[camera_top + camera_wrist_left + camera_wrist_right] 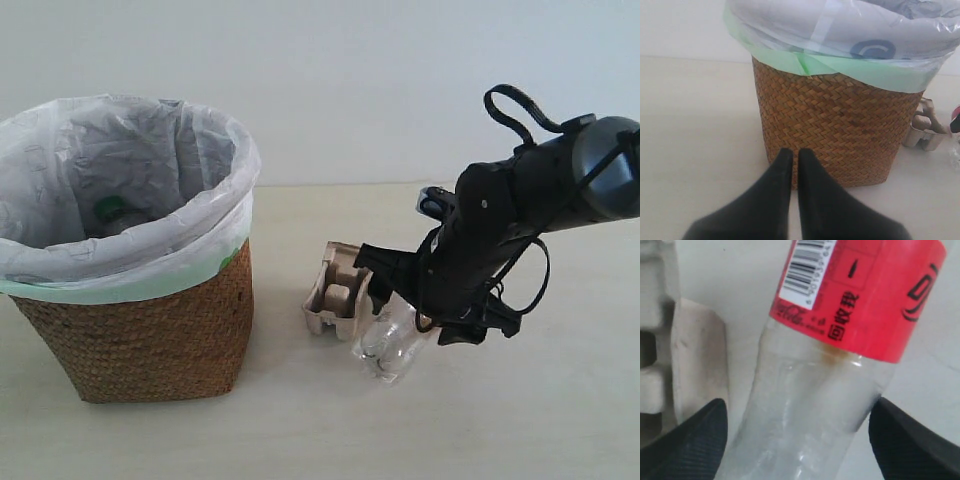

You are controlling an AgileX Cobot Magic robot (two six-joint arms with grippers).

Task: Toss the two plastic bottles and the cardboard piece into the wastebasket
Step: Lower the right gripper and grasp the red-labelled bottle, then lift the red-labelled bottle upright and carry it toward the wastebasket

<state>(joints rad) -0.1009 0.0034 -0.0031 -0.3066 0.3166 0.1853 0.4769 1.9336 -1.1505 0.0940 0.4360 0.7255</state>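
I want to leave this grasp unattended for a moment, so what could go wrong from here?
1. The right gripper has its open jaws either side of the red-label bottle, at its clear, smooth body; closing there might crush it or let it slip.
2. The cardboard piece lies close beside one jaw, so it may get nudged or pinched too.

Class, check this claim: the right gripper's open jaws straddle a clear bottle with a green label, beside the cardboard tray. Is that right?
The label is red, not green; the right wrist view shows it. The right gripper, open, does straddle the bottle beside the cardboard tray.
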